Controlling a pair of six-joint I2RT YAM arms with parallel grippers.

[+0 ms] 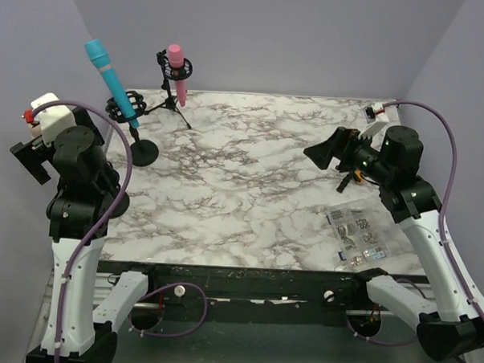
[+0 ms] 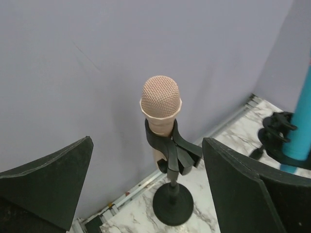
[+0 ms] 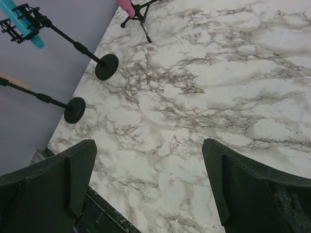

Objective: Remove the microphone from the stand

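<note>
Since the left gripper [image 2: 146, 144] faces a peach-headed microphone [image 2: 161, 103] with its two fingers spread wide and nothing between them, the step in hand looks like the approach, with no grasp made yet. That microphone stands upright in a black clip [image 2: 176, 154] on a slim stand whose round base [image 2: 172, 208] rests by the left edge of the tabletop, close to the wall; from above it is hidden behind the left arm. Also on the table are a blue microphone [image 1: 110, 75], tilted in a cradle on a round-based stand toward the far left corner, and a pink microphone [image 1: 178, 70] on a small tripod at the far edge. The task does not say which is meant, but the left wrist is lined up on the peach one. The right gripper [image 1: 324, 151] hangs above the right side, fingers likewise parted and empty, well apart from every stand. Next, I judge, the left arm must advance until its fingers flank the handle just under the head, close, then lift along the microphone's axis; the light stand may tip or come along.
</note>
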